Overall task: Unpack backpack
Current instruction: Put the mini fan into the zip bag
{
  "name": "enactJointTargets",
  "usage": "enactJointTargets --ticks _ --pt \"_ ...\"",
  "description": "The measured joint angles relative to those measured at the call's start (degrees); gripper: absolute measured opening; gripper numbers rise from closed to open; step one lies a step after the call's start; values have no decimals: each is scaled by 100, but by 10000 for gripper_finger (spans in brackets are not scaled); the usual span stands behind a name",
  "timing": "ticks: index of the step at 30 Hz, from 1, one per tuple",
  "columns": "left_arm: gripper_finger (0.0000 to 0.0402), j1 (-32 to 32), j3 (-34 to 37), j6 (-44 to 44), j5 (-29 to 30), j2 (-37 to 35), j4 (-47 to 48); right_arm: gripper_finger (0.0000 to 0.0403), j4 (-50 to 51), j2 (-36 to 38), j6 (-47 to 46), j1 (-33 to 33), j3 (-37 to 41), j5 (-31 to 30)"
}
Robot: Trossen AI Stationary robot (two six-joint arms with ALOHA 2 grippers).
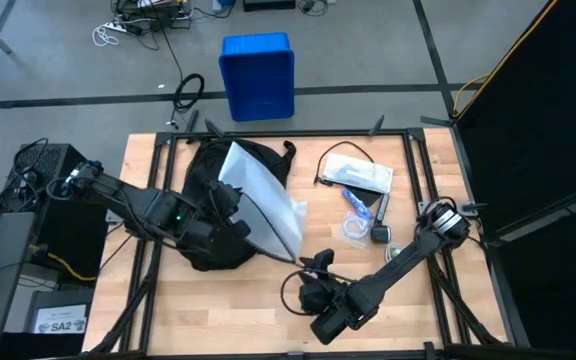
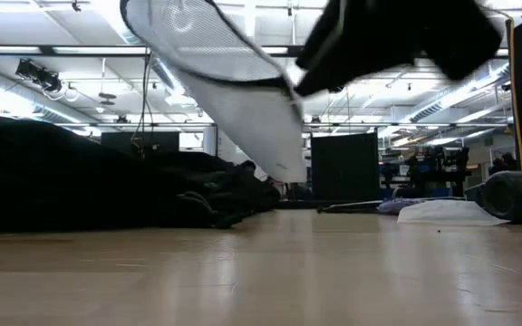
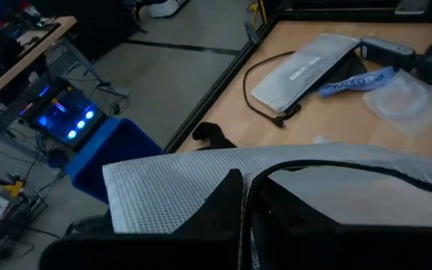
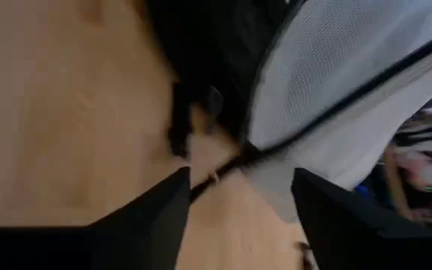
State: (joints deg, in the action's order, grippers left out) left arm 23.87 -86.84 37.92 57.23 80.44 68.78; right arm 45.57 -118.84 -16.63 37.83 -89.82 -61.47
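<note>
Right gripper (image 1: 313, 265) sits low over the table (image 1: 248, 310), near its front middle. Fingers (image 4: 145, 214) are apart, with bare wood and the corner of the white mesh pouch (image 1: 263, 200) between them, nothing clamped. The pouch's black-edged tip is right at the finger gap; can't tell if it touches.

Left gripper (image 1: 223, 205) is over the backpack (image 1: 208, 235), fingers together. It looks pinched on the edge of the pouch, but I can't confirm the grip.

Backpack: black, slumped on the left-centre of the table, just left of the right gripper. The pouch hangs in the air above it, its far end toward the table's back edge, its low end at the right gripper.

Already out on the right half of the table: a flat grey pouch with a black cord (image 1: 356, 172), a clear plastic bag with blue print (image 1: 356, 215), and a small dark box (image 1: 381, 232) beside it.

Surface is light wood in a black frame. On the floor behind are a blue bin (image 1: 257, 75) and loose cables (image 1: 188, 92). The low view shows a large hall with ceiling strip lights.
</note>
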Motion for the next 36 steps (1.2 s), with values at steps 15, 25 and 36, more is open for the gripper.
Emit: enactJointTargets --ticks 15,25,36 --pt "0 -165 -5 -18 -363 2 -178 285 -243 -200 -917 -781 518 -1075" --pt "0 -165 -5 -270 -1014 2 -13 160 -151 -198 -999 -1184 515 -1336" --pt "0 -165 -5 -284 -1312 2 1696 2 253 -43 -1160 -1005 311 -825"
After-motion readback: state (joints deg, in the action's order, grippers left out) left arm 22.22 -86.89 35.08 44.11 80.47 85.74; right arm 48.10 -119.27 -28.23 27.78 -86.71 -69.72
